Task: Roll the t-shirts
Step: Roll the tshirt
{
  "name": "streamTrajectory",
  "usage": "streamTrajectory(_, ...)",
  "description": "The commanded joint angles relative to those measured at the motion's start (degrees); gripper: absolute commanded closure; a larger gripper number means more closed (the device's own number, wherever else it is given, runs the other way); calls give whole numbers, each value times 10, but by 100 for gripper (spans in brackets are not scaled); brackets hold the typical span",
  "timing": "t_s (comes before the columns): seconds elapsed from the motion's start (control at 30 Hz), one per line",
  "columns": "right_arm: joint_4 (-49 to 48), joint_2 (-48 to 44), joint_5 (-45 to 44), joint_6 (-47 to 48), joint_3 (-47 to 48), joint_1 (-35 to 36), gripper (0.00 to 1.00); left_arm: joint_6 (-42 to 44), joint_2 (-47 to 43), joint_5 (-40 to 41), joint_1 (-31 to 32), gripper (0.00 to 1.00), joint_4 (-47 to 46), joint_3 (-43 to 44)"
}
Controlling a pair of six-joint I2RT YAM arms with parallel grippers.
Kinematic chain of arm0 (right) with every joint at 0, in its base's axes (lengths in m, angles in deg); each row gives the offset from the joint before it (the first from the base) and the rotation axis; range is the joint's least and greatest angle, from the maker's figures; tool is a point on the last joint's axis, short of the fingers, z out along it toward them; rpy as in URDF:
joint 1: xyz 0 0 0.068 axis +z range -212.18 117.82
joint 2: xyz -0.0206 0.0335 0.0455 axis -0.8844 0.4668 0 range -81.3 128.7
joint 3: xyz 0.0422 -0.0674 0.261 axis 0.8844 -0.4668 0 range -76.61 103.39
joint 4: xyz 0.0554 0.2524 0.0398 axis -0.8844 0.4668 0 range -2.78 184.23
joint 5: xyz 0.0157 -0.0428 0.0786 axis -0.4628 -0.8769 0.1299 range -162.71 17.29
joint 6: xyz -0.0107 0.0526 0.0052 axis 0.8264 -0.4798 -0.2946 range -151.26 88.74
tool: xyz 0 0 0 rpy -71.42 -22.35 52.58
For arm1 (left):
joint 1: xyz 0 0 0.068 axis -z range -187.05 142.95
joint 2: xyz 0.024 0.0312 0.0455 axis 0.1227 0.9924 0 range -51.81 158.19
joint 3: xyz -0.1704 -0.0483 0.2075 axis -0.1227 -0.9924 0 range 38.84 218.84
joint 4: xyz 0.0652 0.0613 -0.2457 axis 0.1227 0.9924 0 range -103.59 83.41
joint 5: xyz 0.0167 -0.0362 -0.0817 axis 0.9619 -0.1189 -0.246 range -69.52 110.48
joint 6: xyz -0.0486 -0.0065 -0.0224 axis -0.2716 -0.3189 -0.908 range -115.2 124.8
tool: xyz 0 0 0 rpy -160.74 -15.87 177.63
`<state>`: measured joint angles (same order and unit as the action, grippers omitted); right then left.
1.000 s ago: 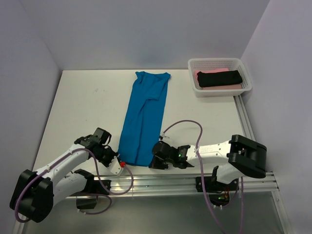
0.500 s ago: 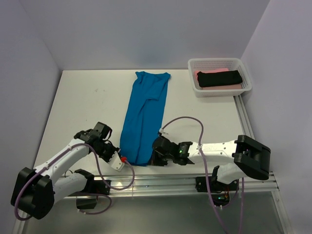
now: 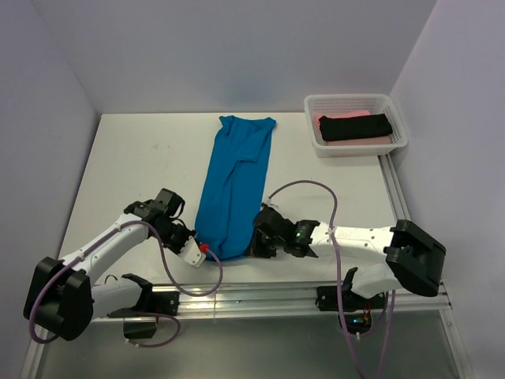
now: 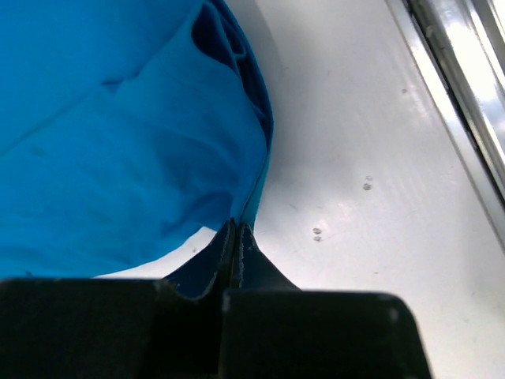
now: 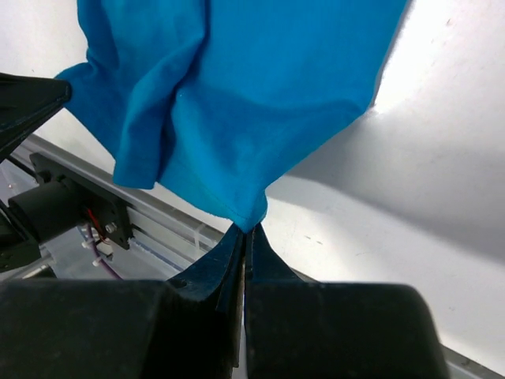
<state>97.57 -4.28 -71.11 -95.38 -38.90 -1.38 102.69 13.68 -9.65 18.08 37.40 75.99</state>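
**Table** (image 3: pixel 134 166): white, walled on the left, the far side and the right. A metal rail (image 3: pixel 260 296) runs along the near edge.

**Blue shirt** (image 3: pixel 234 185): folded into a long narrow strip at mid-table, running from the far edge towards the rail. The far end lies flat. The near end is raised at both corners and sags between them, and creases show in the upper half.

**Left gripper** (image 3: pixel 197 249): at the near left corner of the blue shirt. The left wrist view (image 4: pixel 236 237) shows the jaws pressed together on the cloth edge, with the hem (image 4: pixel 251 103) folded over just beyond the tips and bare table to the right.

**Right gripper** (image 3: pixel 257 246): at the near right corner. The right wrist view (image 5: pixel 246 237) shows the jaws closed on a corner of the cloth, which hangs bunched above the table and casts a shadow.

**Basket** (image 3: pixel 347 98): white mesh, at the far right corner and well apart from the blue shirt. It holds a black shirt (image 3: pixel 355 126) lying on a pink shirt (image 3: pixel 338 116).

**Cables** (image 3: pixel 300 182): purple. One loops over the table beside the strip's right edge and another hangs over the rail.

**Obstructions**: from above, both wrists hide the pinched corners.
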Motion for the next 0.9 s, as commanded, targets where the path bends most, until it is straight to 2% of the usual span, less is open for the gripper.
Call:
streamTrajectory(0.0,14,-23,8,28,24,-22,100,-5,17,-14,1,100,14,42)
streamTrajectory(0.6,29,-22,32,70,36,-83,100,-13,75,5,1,100,18,124)
streamTrajectory(0.87,41,-13,38,87,53,-110,100,-3,111,-5,-18,100,14,163)
